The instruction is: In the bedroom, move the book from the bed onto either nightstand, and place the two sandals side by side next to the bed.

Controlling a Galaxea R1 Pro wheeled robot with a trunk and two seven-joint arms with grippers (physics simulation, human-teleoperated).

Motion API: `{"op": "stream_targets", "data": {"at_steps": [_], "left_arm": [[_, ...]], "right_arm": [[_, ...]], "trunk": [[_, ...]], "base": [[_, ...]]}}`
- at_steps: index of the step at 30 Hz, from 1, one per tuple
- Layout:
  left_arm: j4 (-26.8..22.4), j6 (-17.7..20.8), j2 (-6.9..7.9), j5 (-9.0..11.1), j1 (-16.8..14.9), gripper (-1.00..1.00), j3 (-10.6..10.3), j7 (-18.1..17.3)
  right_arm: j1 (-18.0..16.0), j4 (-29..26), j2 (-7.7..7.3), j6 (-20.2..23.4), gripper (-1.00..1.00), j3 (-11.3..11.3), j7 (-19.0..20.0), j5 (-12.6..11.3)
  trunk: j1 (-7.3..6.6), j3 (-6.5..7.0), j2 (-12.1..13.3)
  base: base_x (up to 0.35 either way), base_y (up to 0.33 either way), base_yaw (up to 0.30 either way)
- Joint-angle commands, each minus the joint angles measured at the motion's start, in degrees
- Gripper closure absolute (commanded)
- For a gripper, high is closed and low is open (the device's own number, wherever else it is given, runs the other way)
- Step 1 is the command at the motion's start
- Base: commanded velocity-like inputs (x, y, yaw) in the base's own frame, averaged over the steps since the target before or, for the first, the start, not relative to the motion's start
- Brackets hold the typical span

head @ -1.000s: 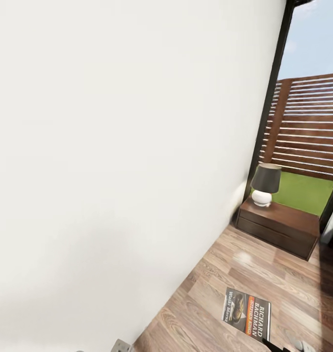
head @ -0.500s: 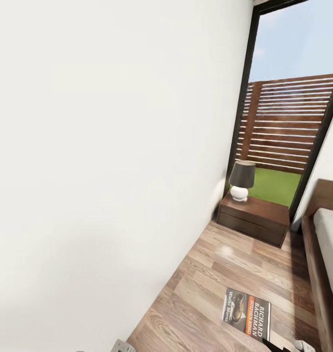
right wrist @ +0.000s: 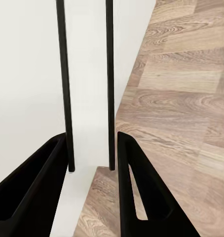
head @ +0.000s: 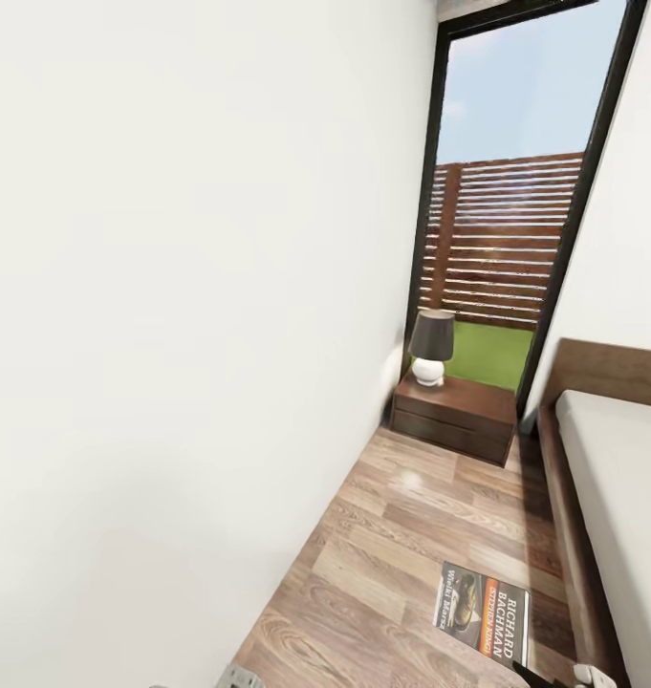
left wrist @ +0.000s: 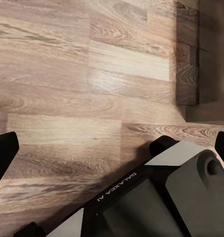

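The book (head: 483,612), dark-covered with an orange band and "RICHARD BACHMAN" in white, hangs above the wood floor at the lower right of the head view. My right gripper (right wrist: 90,148) is shut on it: in the right wrist view its white page edge (right wrist: 86,74) runs between two dark cover lines, flanked by the black fingers (right wrist: 123,168). The nightstand (head: 454,416) stands ahead in the corner by the window. The bed (head: 617,497) lies along the right. My left gripper (left wrist: 112,148) is open over bare floor. The sandals are out of view.
A white wall (head: 172,334) runs close along the left. A dark-shaded lamp (head: 430,346) stands on the nightstand's left part. A strip of wood floor (head: 430,516) leads between wall and bed to the nightstand. Part of my own body (left wrist: 161,197) sits near the left gripper.
The head view has swung right: the nightstand and window slid left in the picture and the bed came into view. The book stays at the same place in the picture, held.
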Motion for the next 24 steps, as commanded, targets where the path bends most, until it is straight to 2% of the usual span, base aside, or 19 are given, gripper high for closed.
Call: {"op": "stream_targets", "data": {"at_steps": [1, 5, 19, 24], "left_arm": [[-0.1, 0.2, 0.0, -0.4, 0.0, -1.0, 0.5, -0.3], [-0.1, 0.2, 0.0, -0.4, 0.0, -1.0, 0.5, -0.3], [-0.1, 0.2, 0.0, -0.4, 0.0, -1.0, 0.5, -0.3], [-0.1, 0.2, 0.0, -0.4, 0.0, -1.0, 0.5, -0.3]], "right_arm": [[-0.1, 0.0, 0.0, -0.1, 1.0, -0.5, 0.2, 0.2], [-0.1, 0.0, 0.0, -0.1, 1.0, -0.5, 0.2, 0.2], [-0.1, 0.0, 0.01, -0.1, 1.0, -0.5, 0.1, 0.2], [-0.1, 0.0, 0.0, -0.1, 1.0, -0.5, -0.1, 0.2]], "trunk": [[0.0, -0.07, 0.0], [0.0, -0.07, 0.0], [0.0, -0.07, 0.0], [0.0, -0.07, 0.0]], "base": [[0.028, 0.0, -0.261], [0.114, 0.0, -0.261], [0.302, 0.0, -0.261], [0.206, 0.0, -0.261]]}}
